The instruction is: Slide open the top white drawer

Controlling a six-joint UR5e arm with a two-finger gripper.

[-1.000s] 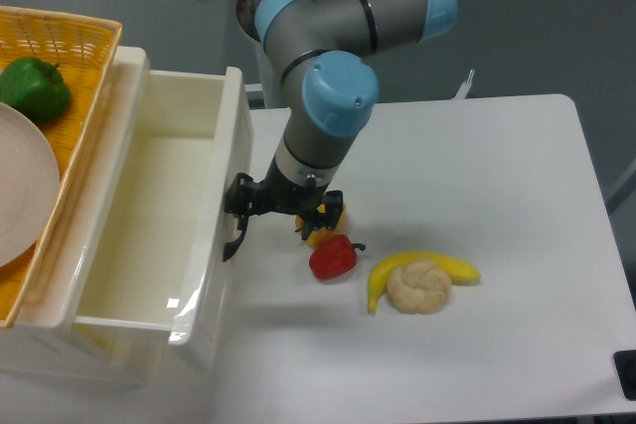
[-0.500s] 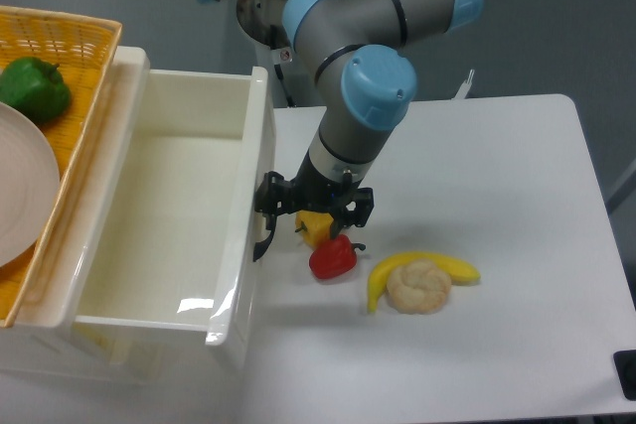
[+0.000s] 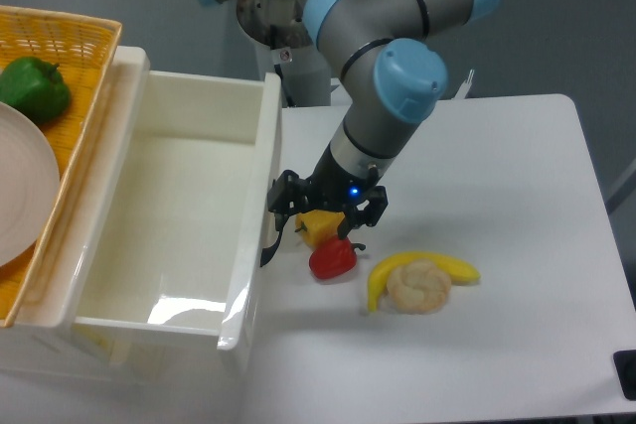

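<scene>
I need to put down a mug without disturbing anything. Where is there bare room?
The table is bare right of the arm and along the near edge below the banana and bread roll. The top white drawer is empty. It is crowded by the gripper, with the red pepper and yellow pepper.

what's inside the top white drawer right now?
Nothing visible: the top white drawer shows only bare glossy white floor and walls. The corner under its near front rim is hidden from this camera.
</scene>
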